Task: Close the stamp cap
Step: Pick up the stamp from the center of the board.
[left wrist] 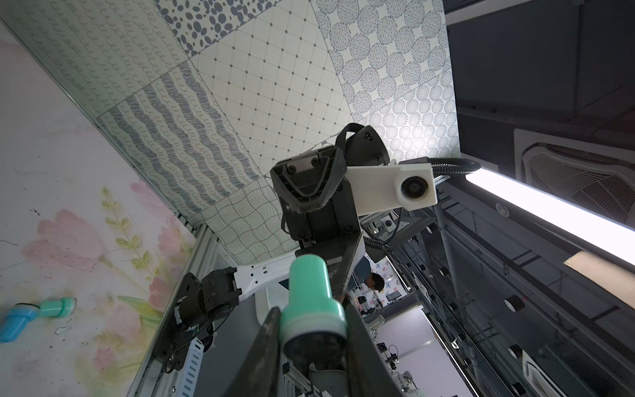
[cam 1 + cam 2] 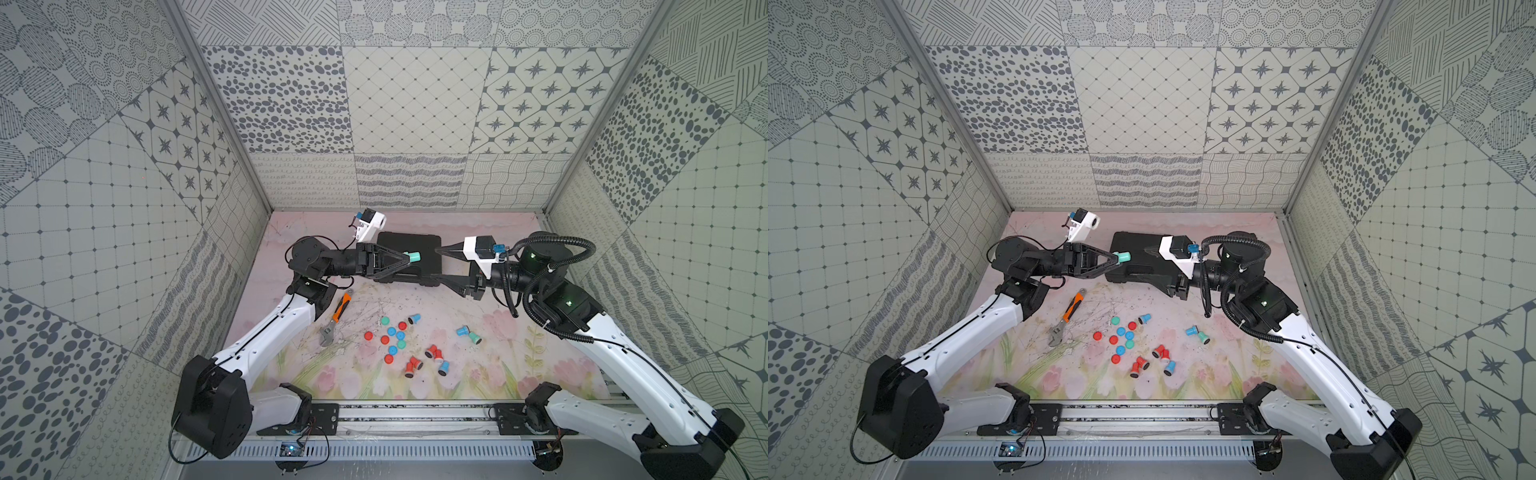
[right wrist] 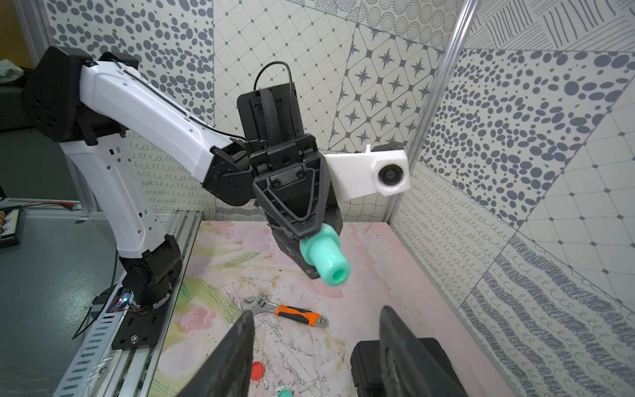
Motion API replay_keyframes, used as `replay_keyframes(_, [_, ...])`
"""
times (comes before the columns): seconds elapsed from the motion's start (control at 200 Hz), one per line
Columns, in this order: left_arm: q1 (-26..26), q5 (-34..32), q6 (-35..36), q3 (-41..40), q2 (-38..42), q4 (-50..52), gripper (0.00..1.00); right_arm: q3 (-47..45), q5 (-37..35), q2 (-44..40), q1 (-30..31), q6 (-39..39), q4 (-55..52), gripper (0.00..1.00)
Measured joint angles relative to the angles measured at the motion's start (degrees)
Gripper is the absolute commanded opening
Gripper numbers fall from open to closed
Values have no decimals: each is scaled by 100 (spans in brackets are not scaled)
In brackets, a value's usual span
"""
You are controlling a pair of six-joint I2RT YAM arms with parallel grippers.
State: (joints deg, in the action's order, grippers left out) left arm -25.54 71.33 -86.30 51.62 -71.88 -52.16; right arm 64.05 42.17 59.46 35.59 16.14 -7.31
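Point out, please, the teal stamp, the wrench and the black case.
teal stamp (image 3: 324, 257): right wrist view, on its barrel.
wrench (image 2: 341, 307): in a top view, on its orange handle.
black case (image 2: 409, 243): in a top view, on its lid.

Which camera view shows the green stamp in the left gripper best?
The left wrist view: the stamp is large and close, clamped in the left gripper. The right wrist view shows it from the handle end; both top views show it small.
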Motion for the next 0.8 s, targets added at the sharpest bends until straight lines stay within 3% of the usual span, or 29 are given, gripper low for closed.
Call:
replay_keyframes(0.41, [-385,330,-1373,46,-387,-1510,7,0,90,433,459,358,549,43])
replay_keyframes(0.801, [-407,448,-1930,94,-501,-2155,6,-118,63,267,476,382,710,37])
